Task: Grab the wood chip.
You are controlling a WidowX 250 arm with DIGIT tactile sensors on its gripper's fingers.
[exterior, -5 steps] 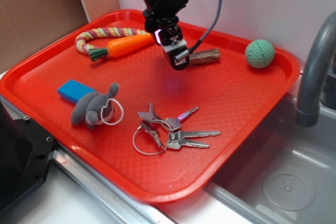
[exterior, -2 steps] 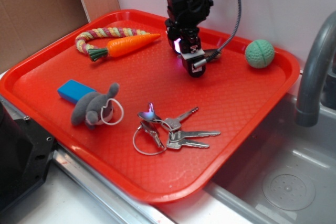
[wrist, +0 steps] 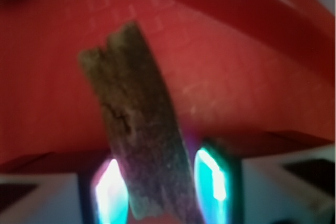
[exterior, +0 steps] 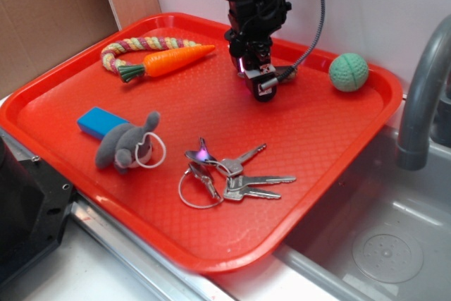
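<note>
Gripper (exterior: pixel 262 84) down on the red tray (exterior: pixel 84 82), far side, fingers apart with the wood chip (wrist: pixel 139 124) lying between the lit pads (wrist: pixel 212 179), not clamped. Orange carrot (exterior: pixel 169 60) left, green ball (exterior: pixel 348 71) right. No readable writing.

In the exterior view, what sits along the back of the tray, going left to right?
Rope toy → toy carrot → claw, standing over the wood chip → green ball. The chip's left part is hidden behind the claw; only its right end shows.
</note>
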